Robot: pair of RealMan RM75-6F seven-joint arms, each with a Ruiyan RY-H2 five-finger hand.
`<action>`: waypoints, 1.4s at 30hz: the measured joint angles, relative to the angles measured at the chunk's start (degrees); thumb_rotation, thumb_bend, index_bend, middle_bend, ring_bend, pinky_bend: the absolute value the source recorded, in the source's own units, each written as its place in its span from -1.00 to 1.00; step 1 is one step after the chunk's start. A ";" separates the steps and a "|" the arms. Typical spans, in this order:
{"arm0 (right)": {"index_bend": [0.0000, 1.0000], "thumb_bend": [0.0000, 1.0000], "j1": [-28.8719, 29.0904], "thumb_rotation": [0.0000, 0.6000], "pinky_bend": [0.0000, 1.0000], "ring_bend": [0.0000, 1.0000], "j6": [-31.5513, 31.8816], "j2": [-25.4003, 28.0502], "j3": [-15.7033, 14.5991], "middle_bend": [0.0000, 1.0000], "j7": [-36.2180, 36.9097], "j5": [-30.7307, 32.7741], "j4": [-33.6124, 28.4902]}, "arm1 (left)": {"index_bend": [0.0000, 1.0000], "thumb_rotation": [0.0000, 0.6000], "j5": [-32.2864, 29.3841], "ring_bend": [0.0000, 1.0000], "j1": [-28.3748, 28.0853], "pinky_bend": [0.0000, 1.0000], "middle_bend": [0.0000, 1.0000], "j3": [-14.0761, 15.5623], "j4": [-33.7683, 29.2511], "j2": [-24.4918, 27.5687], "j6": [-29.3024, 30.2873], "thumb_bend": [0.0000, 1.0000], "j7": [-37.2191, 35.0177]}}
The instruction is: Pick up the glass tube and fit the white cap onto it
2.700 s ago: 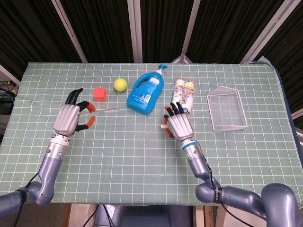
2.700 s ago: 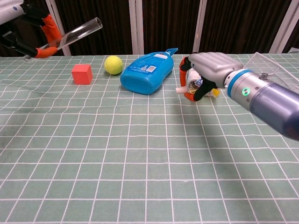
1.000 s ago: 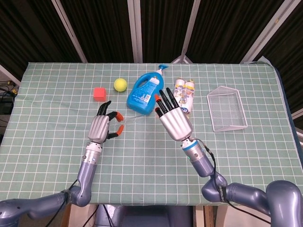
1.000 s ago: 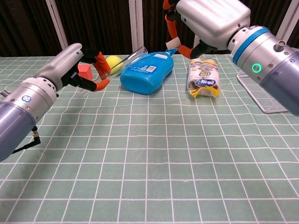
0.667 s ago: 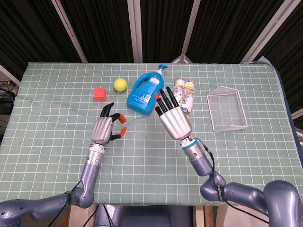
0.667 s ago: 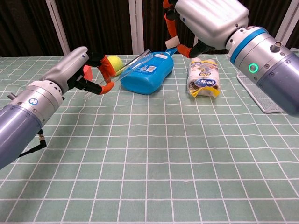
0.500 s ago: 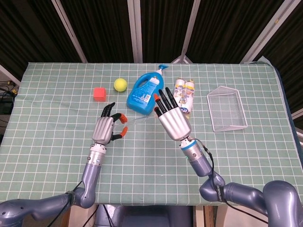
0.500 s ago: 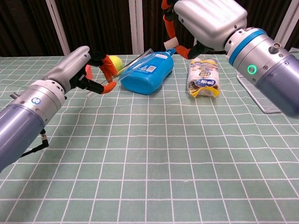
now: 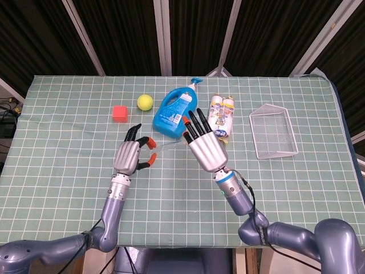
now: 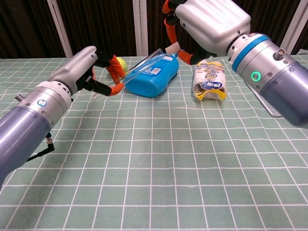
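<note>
The glass tube [image 10: 144,64] is pinched by the left hand [image 10: 91,67]; right hand [image 10: 211,24] pinches the white cap [image 10: 172,49]; no labels legible.

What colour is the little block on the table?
The small cube-shaped block is red. It shows best in the head view, beside the yellow-green ball.

We see a table [image 9: 68,171] under a green checked cloth [image 10: 159,163], with dark slatted panels [image 9: 125,34] and pale metal posts [image 9: 163,34] behind it.
</note>
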 measured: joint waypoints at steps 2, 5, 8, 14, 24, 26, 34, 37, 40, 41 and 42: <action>0.22 -0.07 -0.03 1.00 -0.92 -0.85 0.00 -0.11 0.04 -0.60 -0.09 0.03 -0.12 | 0.05 1.00 -0.02 -0.89 0.02 -1.00 0.03 0.00 -0.08 -0.01 -0.03 0.26 0.06; 0.22 -0.07 -0.04 1.00 -0.92 -0.85 -0.03 -0.34 0.13 -0.60 -0.31 0.10 -0.18 | 0.05 1.00 -0.01 -0.89 0.08 -1.00 0.03 0.08 -0.17 -0.05 -0.01 0.26 0.17; 0.22 -0.07 -0.03 1.00 -0.92 -0.85 -0.06 -0.48 0.23 -0.60 -0.54 0.14 -0.21 | 0.05 1.00 0.06 -0.89 0.12 -1.00 0.03 0.07 -0.28 -0.03 0.02 0.26 0.20; 0.22 -0.07 -0.06 1.00 -0.92 -0.85 0.05 -0.67 0.41 -0.60 -0.96 0.11 -0.40 | 0.05 1.00 -0.06 -0.89 0.13 -1.00 0.03 -0.12 -0.60 -0.04 -0.01 0.26 0.37; 0.22 -0.07 -0.31 1.00 -0.92 -0.85 0.21 -0.94 0.27 -0.60 -1.66 -0.12 -0.56 | 0.05 1.00 -0.04 -0.89 0.51 -1.00 0.03 -0.10 -1.60 0.19 0.36 0.26 0.68; 0.22 -0.07 -0.35 1.00 -0.92 -0.85 0.21 -1.01 0.26 -0.60 -1.76 -0.13 -0.58 | 0.05 1.00 -0.09 -0.89 0.57 -1.00 0.03 -0.10 -1.70 0.26 0.38 0.26 0.78; 0.22 -0.07 -0.43 1.00 -0.92 -0.85 0.16 -1.55 0.06 -0.60 -1.96 -0.30 -0.61 | 0.05 1.00 -0.90 -0.89 0.77 -1.00 0.02 -0.35 -1.95 0.39 0.14 0.26 1.33; 0.22 -0.07 -0.46 1.00 -0.92 -0.85 0.07 -1.78 -0.08 -0.60 -2.04 -0.34 -0.35 | 0.05 1.00 -1.11 -0.89 0.75 -1.00 0.02 -0.40 -1.88 0.27 -0.07 0.26 1.35; 0.22 -0.07 -0.49 1.00 -0.92 -0.85 -0.06 -2.03 -0.12 -0.60 -2.06 -0.27 0.09 | 0.05 1.00 -1.22 -0.89 0.68 -1.00 0.02 -0.46 -1.72 0.11 -0.21 0.26 1.33; 0.22 -0.07 -0.50 1.00 -0.92 -0.85 -0.09 -2.10 -0.11 -0.60 -2.05 -0.25 0.21 | 0.05 1.00 -1.28 -0.89 0.66 -1.00 0.02 -0.49 -1.67 0.05 -0.26 0.26 1.30; 0.22 -0.07 -0.49 1.00 -0.92 -0.85 -0.13 -2.18 -0.10 -0.60 -2.04 -0.23 0.33 | 0.05 1.00 -1.31 -0.89 0.63 -1.00 0.02 -0.51 -1.61 -0.01 -0.32 0.26 1.25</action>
